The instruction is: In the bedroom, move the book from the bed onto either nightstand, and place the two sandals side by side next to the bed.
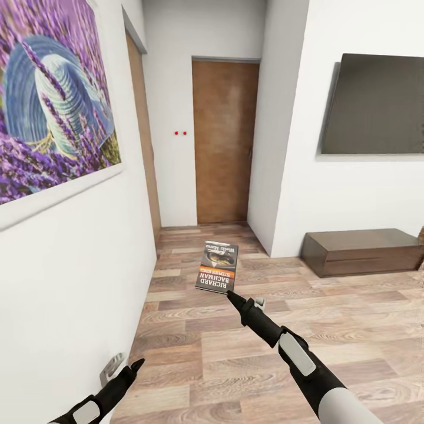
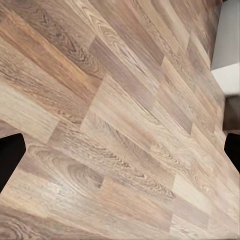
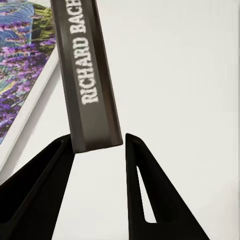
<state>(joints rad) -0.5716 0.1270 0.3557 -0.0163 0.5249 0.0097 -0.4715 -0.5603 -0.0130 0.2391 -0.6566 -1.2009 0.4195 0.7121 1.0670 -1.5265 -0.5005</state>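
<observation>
The book (image 1: 218,266) is off the bed and in the air, held out ahead of the robot by the right pincer (image 1: 231,294), which is clamped on its lower edge; in the right wrist view the spine sits between the two dark fingers (image 3: 145,190), pressed against one of them, with a sliver of daylight showing beside the other. The book rises straight away from the fingertips, its long axis at a clear angle to the arm, cover facing the head camera and upside down to it. The writing reads "RICHARD BACHMAN" in white under an orange band whose smaller lettering is too blurred to make out, and "RICHARD BACH…" runs along the spine (image 3: 87,75) in the wrist view. The left pincer (image 1: 126,372) hangs low beside the white wall, its fingers apart over the wood-plank floor (image 2: 120,130), and carries nothing. Neither nightstand is in sight here: ahead are a brown door (image 1: 225,141), a dark wall screen (image 1: 377,103), a long low cabinet (image 1: 359,250) (too long to be a nightstand, I judge) and the lavender picture (image 1: 53,100) on the left wall. The coming move therefore probably turns on bringing a nightstand into view before the right arm can set the book down flat.
</observation>
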